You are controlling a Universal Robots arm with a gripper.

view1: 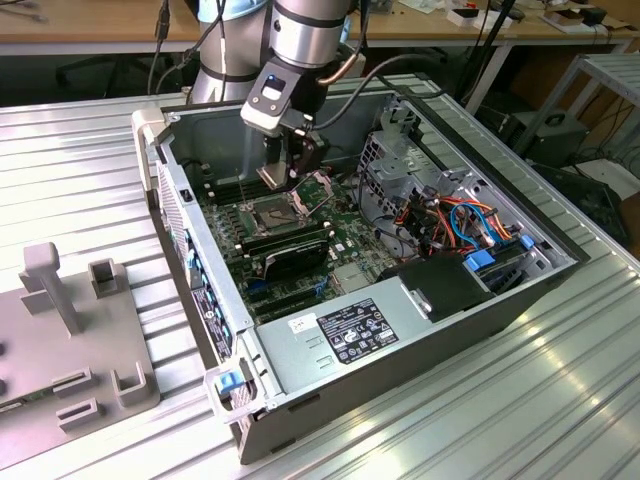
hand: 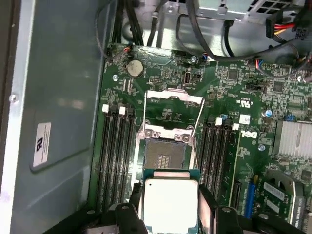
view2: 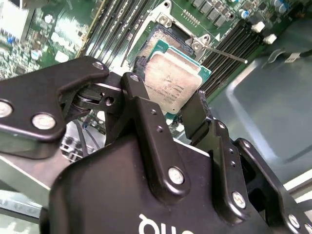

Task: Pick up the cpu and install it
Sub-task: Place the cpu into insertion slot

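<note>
Currently end effector (view2: 165,95) clamped on cpu (hand: 169,202) edges, socket (hand: 165,153) close below (hinged frame (hand: 174,100) open). Keep cpu level, square to socket.

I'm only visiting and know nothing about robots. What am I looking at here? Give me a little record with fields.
Setting: open grey desktop computer case on a ribbed metal table
Gripper: black gripper shut on the small flat square grey cpu
Cpu position: held in the air over the green motherboard's square metal-framed socket, not seated
Socket: empty, with its hinged metal frame raised
</note>
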